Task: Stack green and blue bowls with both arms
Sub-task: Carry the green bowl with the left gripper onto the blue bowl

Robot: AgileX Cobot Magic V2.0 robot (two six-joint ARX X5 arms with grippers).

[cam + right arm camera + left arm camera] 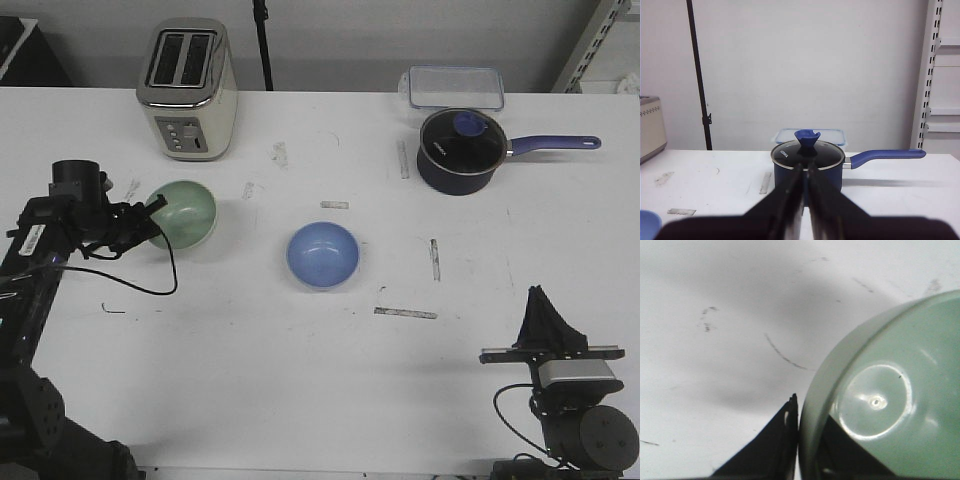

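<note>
Two glossy bowls on white worktop (300, 380), unstacked.
Pale mint green round bowl (183, 213) sits left, its rim pinched between the left gripper's (152, 224) fingers (775, 447); periwinkle blue round bowl (323, 254) lies centre, well apart. Right gripper (543, 305) rests near front, fingers pressed together, holding nothing.

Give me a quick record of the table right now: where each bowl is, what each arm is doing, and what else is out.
green bowl: left of centre, rim between left gripper fingers
blue bowl: centre, free, upright
right gripper: near right edge, fingers together, holding nothing
stacking: not yet done
toaster: far left
saucepan: far right, lid on
clear container: behind saucepan
</note>
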